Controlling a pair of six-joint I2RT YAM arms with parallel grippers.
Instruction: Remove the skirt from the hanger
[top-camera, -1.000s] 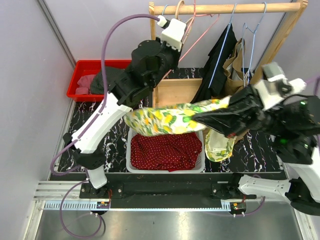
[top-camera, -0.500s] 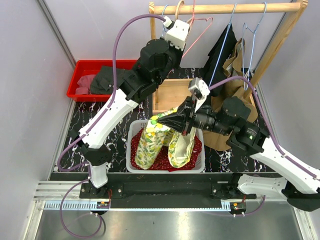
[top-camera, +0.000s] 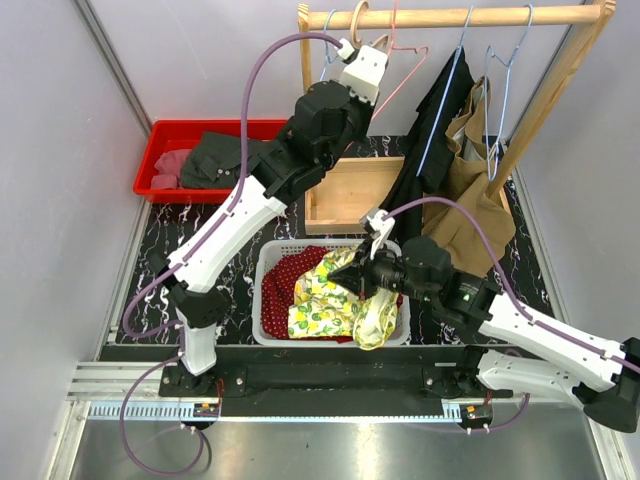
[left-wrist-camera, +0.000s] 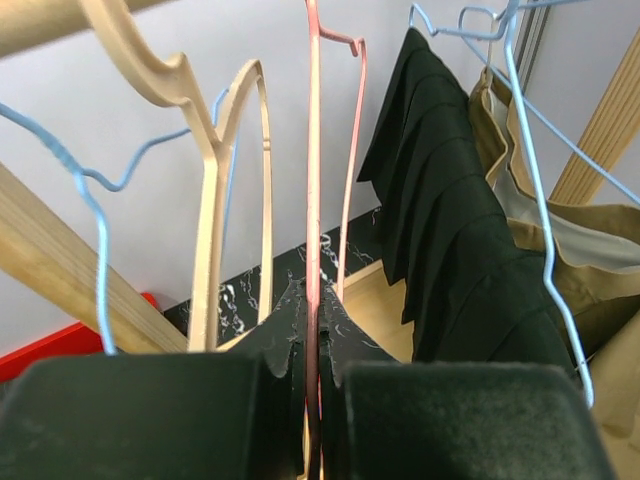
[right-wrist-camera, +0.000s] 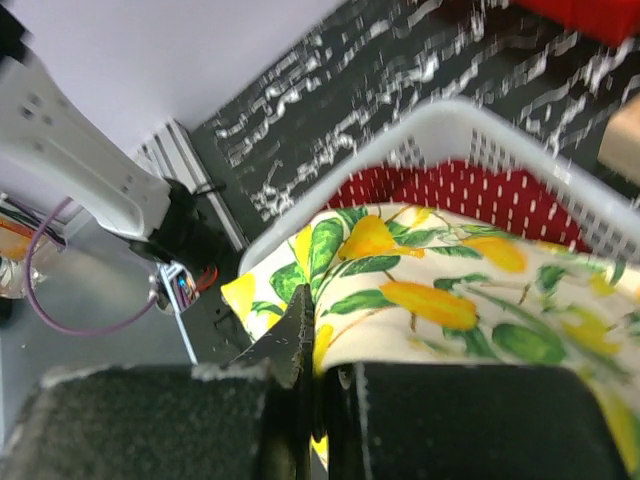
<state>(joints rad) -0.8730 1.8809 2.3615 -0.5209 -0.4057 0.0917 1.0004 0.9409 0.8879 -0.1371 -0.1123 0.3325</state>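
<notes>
The skirt (top-camera: 330, 300), white with yellow lemons and green leaves, lies in the white basket (top-camera: 262, 290), one end draped over the front rim. My right gripper (top-camera: 345, 278) is shut on the skirt's cloth (right-wrist-camera: 440, 290) low over the basket. My left gripper (top-camera: 372, 50) is up at the wooden rail, shut on the bare pink wire hanger (left-wrist-camera: 313, 200), which hangs there with nothing on it.
A red dotted garment (top-camera: 285, 282) lies under the skirt in the basket. On the rail (top-camera: 450, 16) hang a wooden hanger (left-wrist-camera: 215, 160), blue wire hangers (left-wrist-camera: 530, 150), a black garment (top-camera: 430, 130) and a tan garment (top-camera: 470, 200). A red bin (top-camera: 165, 150) stands back left, a wooden box (top-camera: 350, 190) behind the basket.
My right gripper has carried the skirt leftward and down from mid-air into the basket. My left gripper has moved slightly down with the pink hanger toward the rail.
</notes>
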